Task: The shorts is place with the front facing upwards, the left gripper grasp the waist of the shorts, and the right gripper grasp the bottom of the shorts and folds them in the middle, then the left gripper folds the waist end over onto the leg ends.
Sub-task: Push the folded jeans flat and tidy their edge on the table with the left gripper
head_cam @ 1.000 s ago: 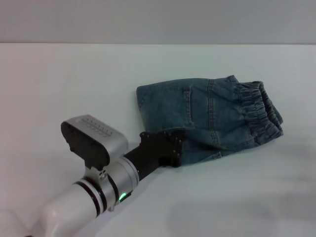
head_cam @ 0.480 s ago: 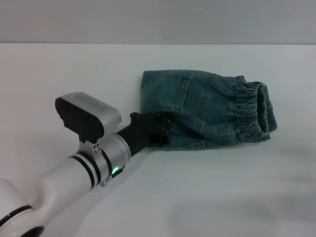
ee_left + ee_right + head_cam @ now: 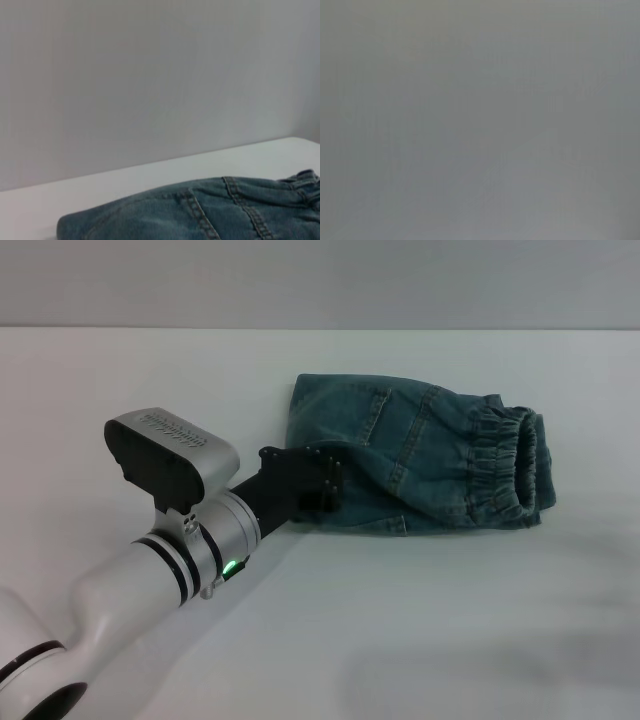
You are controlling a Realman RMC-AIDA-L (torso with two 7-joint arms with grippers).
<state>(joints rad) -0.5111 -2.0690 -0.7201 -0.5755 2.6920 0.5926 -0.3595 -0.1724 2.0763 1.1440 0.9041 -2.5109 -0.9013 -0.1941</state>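
Lying folded on the white tabletop [image 3: 480, 620], the shorts [image 3: 420, 455] form a soft, limp denim bundle, gathered waist of the shorts [image 3: 510, 465] toward the robot's right. Judged light and pliant, with thick seams; the ruched band or a stitched edge offers the surest hold. Left pincer [image 3: 325, 490] meets the near-left folded edge; whether it is parted or closed on cloth cannot be told. Right pincer unseen. Plain grey wall [image 3: 150, 75] stands behind.

Silver-white cylindrical left arm [image 3: 150, 575], ringed with black bands, lit by a small green light; grey-topped black camera box [image 3: 170, 457]; black wedge-bodied left gripper [image 3: 330, 490], studded with screws.
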